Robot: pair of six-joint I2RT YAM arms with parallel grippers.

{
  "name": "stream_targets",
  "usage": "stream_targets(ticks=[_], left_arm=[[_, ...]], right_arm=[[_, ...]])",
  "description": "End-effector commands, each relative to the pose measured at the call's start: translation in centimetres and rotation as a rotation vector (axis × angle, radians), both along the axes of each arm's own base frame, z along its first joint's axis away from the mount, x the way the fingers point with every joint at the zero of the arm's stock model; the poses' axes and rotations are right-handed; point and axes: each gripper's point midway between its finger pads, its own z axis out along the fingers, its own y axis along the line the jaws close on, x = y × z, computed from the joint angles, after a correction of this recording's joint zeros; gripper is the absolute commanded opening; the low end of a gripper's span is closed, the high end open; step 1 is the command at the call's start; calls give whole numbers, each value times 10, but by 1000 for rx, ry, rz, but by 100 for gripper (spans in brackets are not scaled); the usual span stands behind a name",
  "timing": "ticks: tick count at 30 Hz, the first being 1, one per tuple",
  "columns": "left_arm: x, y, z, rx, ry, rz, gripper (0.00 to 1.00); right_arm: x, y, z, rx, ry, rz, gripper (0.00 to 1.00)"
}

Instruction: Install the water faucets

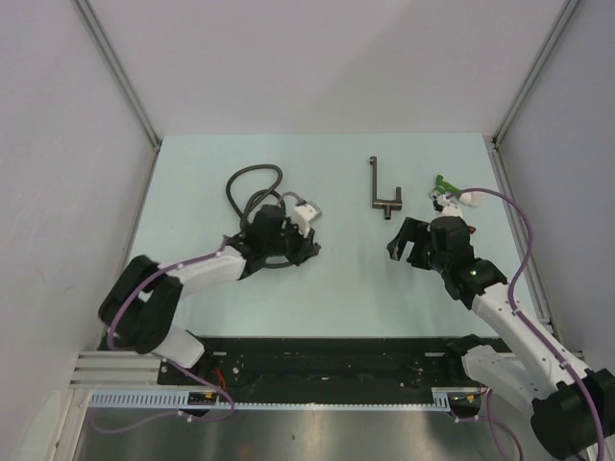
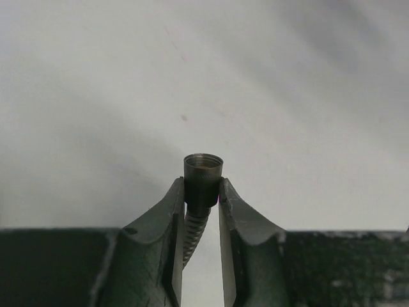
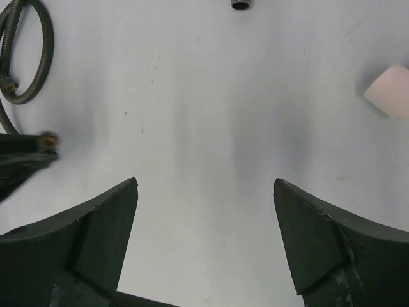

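On the far left of the table [image 1: 192, 298] I see the coiled black hose [image 1: 252, 182]. My left gripper [image 2: 202, 192] is pinching its metal end fitting [image 2: 203, 167] by the neck, with one finger on each side and the open mouth of the fitting sticking out past the tips. Next comes a wide bare patch of table. Then there is the faucet [image 1: 382, 192]. It lies flat toward the back, its long thin arm points away from me, and nothing is touching it. My right gripper [image 3: 204, 185] is just on the near side of it. Its fingers are spread wide and hold nothing, and one stubby end of the faucet peeks in at the top of its view. I think I am at the getting-hold step, with the hose end caught and the faucet not yet picked up. The next move needs the right gripper to go forward and close on the short T body. There is lots of room in the middle. On the right it is tighter, because the small green fitting [image 1: 442, 182] sits near the faucet and the table edge is close.
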Motion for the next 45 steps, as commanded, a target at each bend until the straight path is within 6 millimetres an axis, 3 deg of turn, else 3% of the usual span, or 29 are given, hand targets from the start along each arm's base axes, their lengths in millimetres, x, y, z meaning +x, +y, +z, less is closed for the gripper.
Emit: stream_targets(ticks=[1, 4, 5, 7, 11, 12, 14, 15, 16, 18, 21, 22, 24, 25, 27, 30, 32, 34, 36, 38, 40, 44, 45], left_arm=[[25, -11, 136, -496, -273, 37, 21], [14, -2, 141, -562, -344, 34, 27], [9, 1, 138, -577, -354, 30, 27], [-4, 8, 136, -643, -385, 17, 29], [-24, 16, 148, -743, -422, -52, 30], [-27, 16, 150, -754, -429, -65, 31], [-33, 15, 153, -775, -442, -98, 31], [-36, 14, 153, -779, -444, -115, 32], [-38, 13, 153, -786, -451, -130, 32], [-40, 12, 153, -790, -458, -148, 33], [-39, 12, 147, -773, -460, -158, 34], [-38, 12, 146, -766, -464, -158, 34], [-37, 11, 143, -748, -468, -159, 34], [-36, 11, 141, -741, -469, -157, 34], [-33, 11, 136, -718, -465, -155, 34], [-28, 9, 129, -696, -453, -145, 34], [-26, 8, 127, -692, -447, -146, 34], [-23, 5, 123, -687, -434, -148, 34], [-21, 3, 120, -688, -422, -153, 34], [-21, 2, 119, -691, -417, -156, 34], [-20, 1, 118, -694, -414, -157, 34], [-21, 0, 118, -702, -409, -158, 34], [-21, 1, 119, -705, -410, -158, 34]], right_arm=[[40, 10, 32, -7, -103, 12, 91], [62, 11, 41, -32, -117, -1, 90], [70, 13, 31, -48, -84, -1, 90], [84, 15, 33, -58, -86, -8, 89], [116, 8, 15, -70, -37, -53, 85], [124, 9, -2, -86, 9, -56, 83], [140, 7, -5, -97, 24, -67, 82], [145, 7, -22, -115, 67, -66, 81], [156, 9, -19, -117, 64, -66, 80], [163, 6, -42, -144, 127, -67, 78], [180, 2, -48, -161, 135, -78, 74], [183, 0, -62, -180, 166, -85, 73], [195, -4, -67, -197, 180, -93, 70], [197, -6, -83, -213, 216, -93, 69], [207, -7, -86, -223, 221, -91, 66], [216, -6, -106, -246, 260, -77, 60], [217, -7, -120, -257, 293, -71, 57], [219, -5, -123, -257, 303, -61, 47], [216, -3, -127, -261, 322, -55, 30], [204, 0, -131, -296, 356, -39, 3], [188, -2, -133, -358, 390, -31, 0], [147, 14, -132, -403, 417, 22, 0], [138, 24, -123, -388, 404, 41, 0]])
